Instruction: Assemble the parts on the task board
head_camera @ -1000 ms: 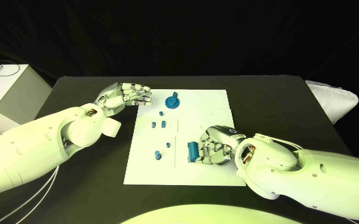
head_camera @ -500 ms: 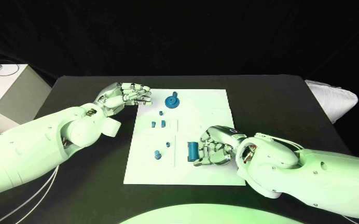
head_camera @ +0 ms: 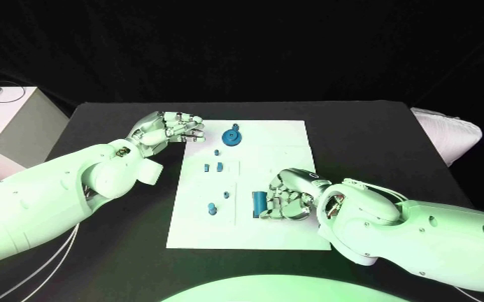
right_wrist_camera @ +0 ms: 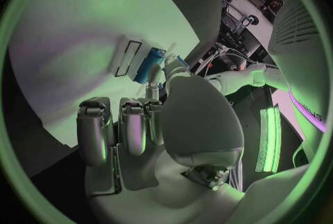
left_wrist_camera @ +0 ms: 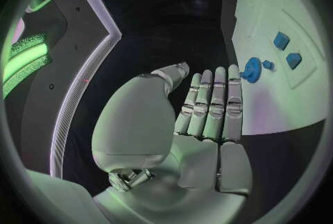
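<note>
The white board (head_camera: 272, 148) lies in the middle of the black table (head_camera: 373, 141). The right hand (head_camera: 285, 200) hovers over the board's near right part, fingers curled beside a long blue piece (head_camera: 259, 203); whether they grip it cannot be told. The left hand (head_camera: 169, 127) hovers at the board's far left corner, fingers together, holding nothing, near a round blue gear (head_camera: 233, 136). Small blue pieces (head_camera: 212, 167) lie between.

The task board (head_camera: 272, 141) is looking like smooth matt white sheet, the parts (head_camera: 233, 136) like blue plastic. The surface (head_camera: 383, 148) is appearing matt black. Both arms (head_camera: 61, 190) are showing glossy white shells.
</note>
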Robot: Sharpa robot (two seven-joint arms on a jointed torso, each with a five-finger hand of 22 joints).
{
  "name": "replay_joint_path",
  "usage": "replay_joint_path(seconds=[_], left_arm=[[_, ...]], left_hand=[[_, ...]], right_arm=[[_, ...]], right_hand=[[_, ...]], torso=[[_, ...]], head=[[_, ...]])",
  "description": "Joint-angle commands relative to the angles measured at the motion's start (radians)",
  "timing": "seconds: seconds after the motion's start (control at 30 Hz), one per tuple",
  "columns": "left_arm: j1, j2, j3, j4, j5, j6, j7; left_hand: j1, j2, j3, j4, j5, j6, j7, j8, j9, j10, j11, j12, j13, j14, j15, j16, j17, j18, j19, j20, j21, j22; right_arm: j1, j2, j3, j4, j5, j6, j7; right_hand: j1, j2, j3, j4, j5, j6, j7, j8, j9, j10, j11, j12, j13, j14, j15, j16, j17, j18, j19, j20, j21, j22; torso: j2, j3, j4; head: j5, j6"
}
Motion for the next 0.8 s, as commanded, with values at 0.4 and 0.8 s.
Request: replay_joint_path(seconds=[0.4,0.8], left_arm=[[0.0,0.0,0.0,0.007,0.001,0.019,0.007],[0.0,-0.002,0.0,0.007,0.001,0.019,0.006]], left_hand=[[-0.003,0.009,0.006,-0.001,0.005,0.009,-0.001,-0.006,-0.002,0.003,0.003,0.004,0.002,0.006,0.004,-0.005,0.002,0.005,0.006,0.003,-0.006,-0.002],[-0.003,0.009,0.006,-0.001,0.005,0.009,-0.001,-0.006,-0.002,0.003,0.003,0.004,0.002,0.006,0.004,-0.005,0.002,0.005,0.006,0.003,-0.006,-0.002]], right_arm=[[-0.022,0.03,0.0,-0.032,-0.06,-0.021,-0.016],[-0.024,0.012,0.0,-0.022,-0.065,-0.049,0.001]], right_hand=[[0.044,0.003,0.064,-0.005,0.022,-0.011,-0.004,0.004,-0.008,0.105,-0.006,0.006,0.263,0.104,-0.003,0.006,0.263,-0.013,0.103,-0.004,-0.001,0.261],[0.063,-0.014,0.092,-0.002,0.025,-0.012,-0.002,0.003,-0.014,0.105,-0.005,0.006,0.263,0.104,-0.002,0.006,0.263,-0.013,0.103,-0.004,-0.002,0.261]], torso=[[0.0,0.0,0.0009],[0.0,0.0004,-0.0004]], head=[[-0.002,-0.001],[-0.001,0.002]])
